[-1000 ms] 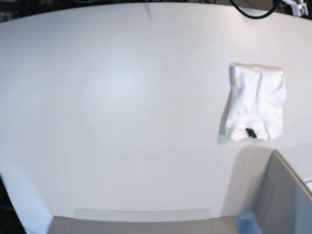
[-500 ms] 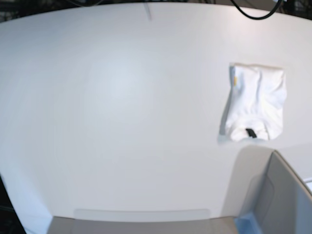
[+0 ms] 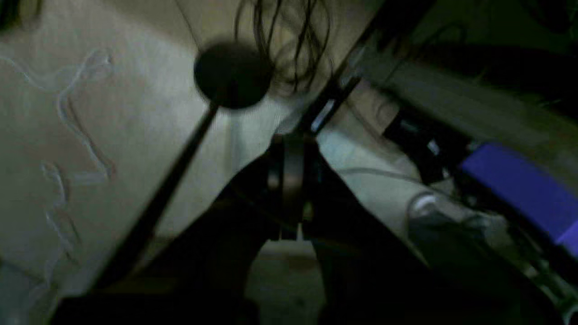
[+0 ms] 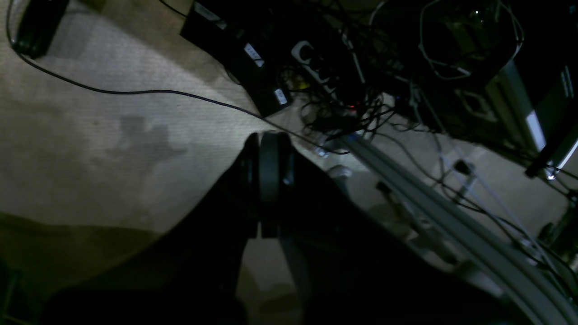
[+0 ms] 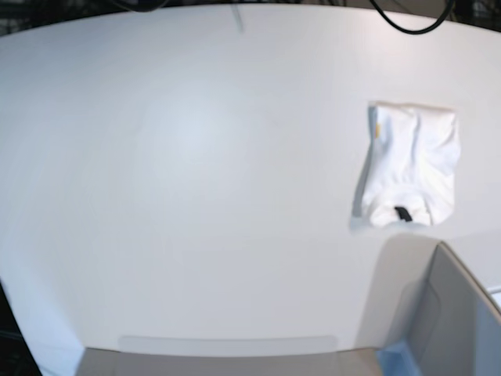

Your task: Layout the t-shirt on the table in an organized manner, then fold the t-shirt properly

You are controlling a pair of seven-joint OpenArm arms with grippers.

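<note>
The surface (image 5: 196,157) is a broad white tabletop with a curved far edge, filling nearly the whole base view. Neither arm shows in that view. On its right part lies the t-shirt (image 5: 411,164), folded into a compact white rectangle, collar toward the camera with a small black neck tag (image 5: 402,213) showing; a sliver of yellow-orange print peeks out at its upper left edge, too small to read. A grey box (image 5: 450,313) stands at the near right corner, just below the t-shirt.

The left gripper (image 3: 289,180) has its jaws pressed together on nothing. Beyond them lies pale carpeted floor (image 3: 67,135) with loose cables; to their right, blurred dark equipment and a purple-blue block (image 3: 519,189).

The right gripper (image 4: 268,171) likewise has its jaws pressed together and empty. To their left is beige carpet (image 4: 90,144) crossed by a thin black cable (image 4: 135,92); ahead and to the right, a tangle of wires and dark boxes with white labels, unreadable.
</note>
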